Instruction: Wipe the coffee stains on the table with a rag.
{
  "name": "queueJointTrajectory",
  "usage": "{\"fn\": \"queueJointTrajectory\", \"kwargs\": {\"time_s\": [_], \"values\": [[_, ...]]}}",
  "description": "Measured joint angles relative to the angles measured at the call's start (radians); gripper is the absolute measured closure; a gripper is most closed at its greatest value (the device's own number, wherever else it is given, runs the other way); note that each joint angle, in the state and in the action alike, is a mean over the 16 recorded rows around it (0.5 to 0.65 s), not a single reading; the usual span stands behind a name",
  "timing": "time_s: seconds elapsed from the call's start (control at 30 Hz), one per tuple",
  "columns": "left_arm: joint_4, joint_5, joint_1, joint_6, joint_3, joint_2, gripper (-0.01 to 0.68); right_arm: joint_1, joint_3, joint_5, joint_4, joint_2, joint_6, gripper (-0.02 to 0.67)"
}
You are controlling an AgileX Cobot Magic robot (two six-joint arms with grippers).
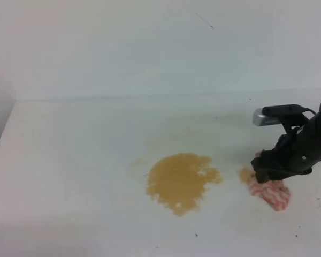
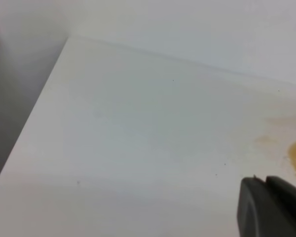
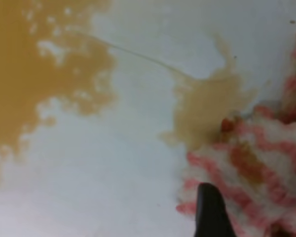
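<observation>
White desk (image 1: 69,160) is filling the scene, with a pale wall running behind it; the coffee stains (image 1: 181,182) are lying near its middle, the smaller blot just right of the big one; the rag (image 1: 272,194) is sitting at that blot's right edge; the right gripper (image 1: 268,170) is pressing down on the rag, jaws holding it; the left gripper (image 2: 271,210) is hanging above bare desk, its jaws' state unclear.
</observation>
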State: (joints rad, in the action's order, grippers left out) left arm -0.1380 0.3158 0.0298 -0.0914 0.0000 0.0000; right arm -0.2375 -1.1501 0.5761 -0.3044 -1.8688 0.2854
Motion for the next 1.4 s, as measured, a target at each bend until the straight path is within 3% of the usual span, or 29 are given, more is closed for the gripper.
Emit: {"fn": "queueJointTrajectory", "kwargs": {"time_s": [0.3, 0.43, 0.8, 1.17, 1.4], "values": [[0.0, 0.0, 0.0, 0.0, 0.0, 0.0, 0.675, -0.001, -0.006, -0.049, 0.011, -0.069, 0.054, 0.576], [0.0, 0.0, 0.0, 0.0, 0.0, 0.0, 0.675, -0.007, -0.006, -0.076, -0.011, -0.091, 0.083, 0.642], [0.0, 0.0, 0.0, 0.0, 0.0, 0.0, 0.675, -0.107, -0.052, -0.099, -0.066, -0.164, 0.125, 0.648], [0.0, 0.0, 0.0, 0.0, 0.0, 0.0, 0.675, -0.273, -0.213, -0.055, -0.075, -0.26, 0.118, 0.648], [0.0, 0.0, 0.0, 0.0, 0.0, 0.0, 0.675, -0.33, -0.295, -0.03, -0.078, -0.292, 0.092, 0.648]]}}
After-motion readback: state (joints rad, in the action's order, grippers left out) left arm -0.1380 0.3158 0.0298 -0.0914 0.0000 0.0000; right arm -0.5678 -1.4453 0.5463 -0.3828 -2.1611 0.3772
